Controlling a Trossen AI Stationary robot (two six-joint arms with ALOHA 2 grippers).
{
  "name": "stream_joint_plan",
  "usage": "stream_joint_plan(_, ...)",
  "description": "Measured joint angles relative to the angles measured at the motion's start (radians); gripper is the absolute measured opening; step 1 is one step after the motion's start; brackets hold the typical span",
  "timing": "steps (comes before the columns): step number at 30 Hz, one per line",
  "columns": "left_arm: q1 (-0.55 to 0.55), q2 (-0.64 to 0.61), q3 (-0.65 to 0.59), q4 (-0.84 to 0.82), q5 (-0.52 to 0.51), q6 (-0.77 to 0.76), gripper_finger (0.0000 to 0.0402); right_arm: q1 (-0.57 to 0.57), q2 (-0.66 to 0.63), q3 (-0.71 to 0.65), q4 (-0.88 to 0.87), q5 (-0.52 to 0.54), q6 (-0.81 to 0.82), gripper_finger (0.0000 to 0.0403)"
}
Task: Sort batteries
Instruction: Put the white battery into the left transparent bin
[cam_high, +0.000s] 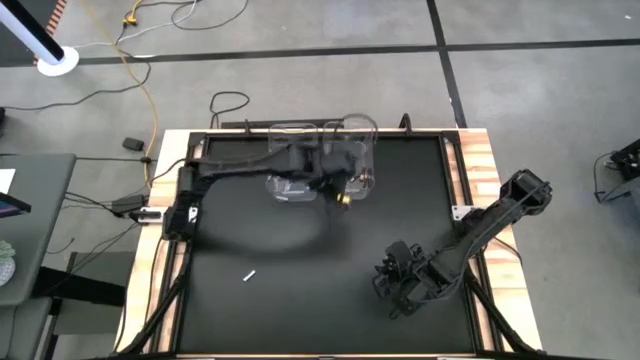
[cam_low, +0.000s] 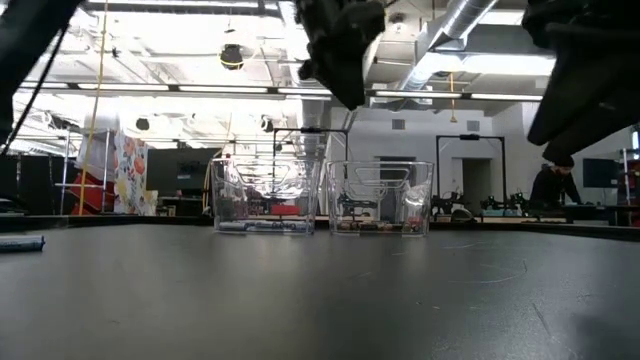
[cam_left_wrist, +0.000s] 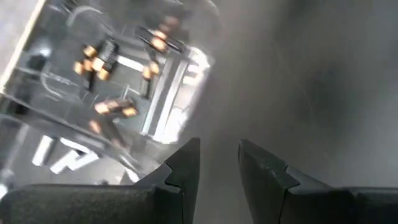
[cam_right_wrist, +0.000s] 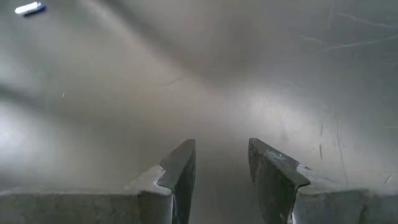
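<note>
Two clear bins stand side by side at the table's far middle. The left bin holds white batteries. The right bin holds copper-and-dark batteries. One white battery lies alone on the black mat at the near left. My left gripper hangs above the bins' near side, open, with nothing between its fingers. My right gripper is over the mat at the near right, open, with nothing between its fingers.
The black mat is bordered by a wooden frame. Between the lone battery and my right gripper the mat is bare. Cables run over the floor beyond the table's left. A person stands in the room behind.
</note>
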Motion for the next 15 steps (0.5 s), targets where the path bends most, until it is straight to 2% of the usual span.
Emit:
stream_joint_plan(4,-0.092,-0.118,-0.215,0.088,-0.047,-0.091,0.0102,0.037,0.000,0.000,-0.001,0.000,0.000,0.0164)
stream_joint_plan(10,-0.224,-0.321,-0.529,0.115,-0.086,-0.301,0.0102,0.071,0.000,0.000,-0.004,-0.001,-0.044,0.0164)
stream_joint_plan(15,-0.391,-0.503,-0.724,0.123,-0.164,-0.496,0.0102,0.069,0.000,0.000,-0.005,-0.001,-0.078,0.0164)
